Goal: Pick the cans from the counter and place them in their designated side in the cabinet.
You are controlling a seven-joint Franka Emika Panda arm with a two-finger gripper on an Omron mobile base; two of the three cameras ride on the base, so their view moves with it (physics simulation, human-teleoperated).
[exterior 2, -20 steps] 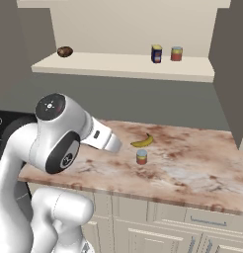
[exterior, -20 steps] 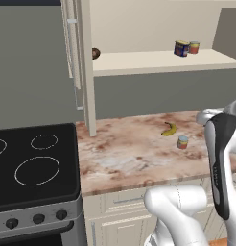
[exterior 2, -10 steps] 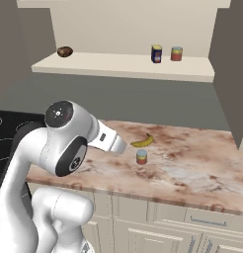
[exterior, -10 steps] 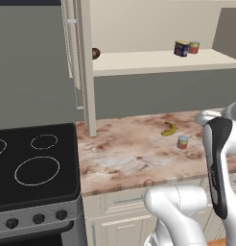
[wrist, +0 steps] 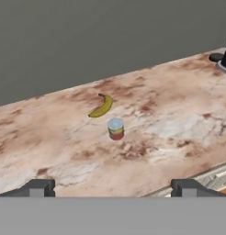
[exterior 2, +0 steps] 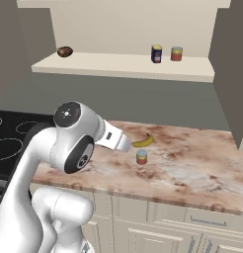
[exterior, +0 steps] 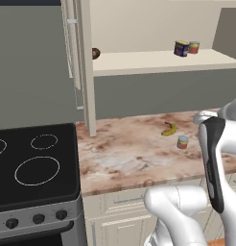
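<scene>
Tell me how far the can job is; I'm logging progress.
Done: the dark blue can stands on the cabinet shelf. In hand: nothing; the pincer is open, short of the red-orange can. Left: that can, on the counter beside the banana.

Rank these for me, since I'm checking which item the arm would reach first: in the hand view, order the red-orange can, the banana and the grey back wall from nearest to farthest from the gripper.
1. Red-orange can, mid-counter, ahead of the gripper.
2. Banana, just beyond the can.
3. Grey back wall, behind the counter.
</scene>
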